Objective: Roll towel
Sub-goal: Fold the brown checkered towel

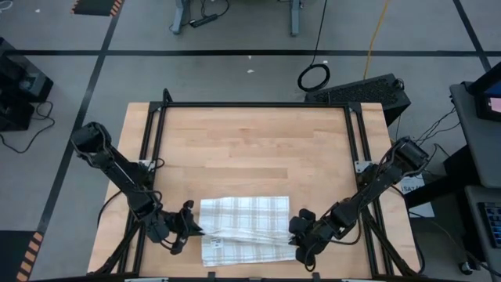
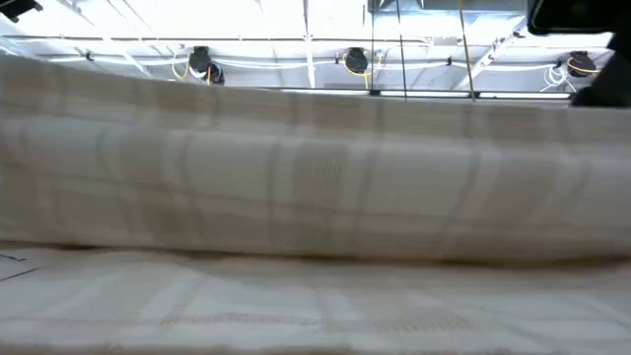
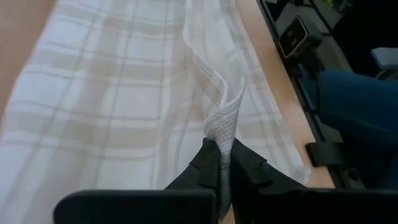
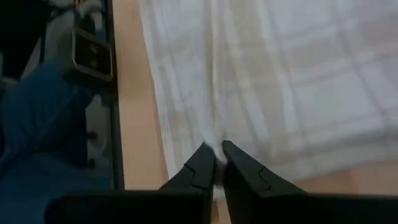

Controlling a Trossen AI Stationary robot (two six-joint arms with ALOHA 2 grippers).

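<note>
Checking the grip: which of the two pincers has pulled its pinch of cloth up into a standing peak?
Both pincers: the thin white checked cloth towel rises in a peak between the fingers of each.

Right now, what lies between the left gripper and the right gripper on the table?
In the high view, only the towel spans the stretch between the left gripper and the right gripper. Each wrist view shows that gripper pinching a towel edge.

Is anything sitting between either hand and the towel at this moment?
Nothing visible. The left hand is shut on a raised fold at one side edge of the towel, and the right hand is shut on the opposite edge. The table around the towel shows only bare wood.
</note>
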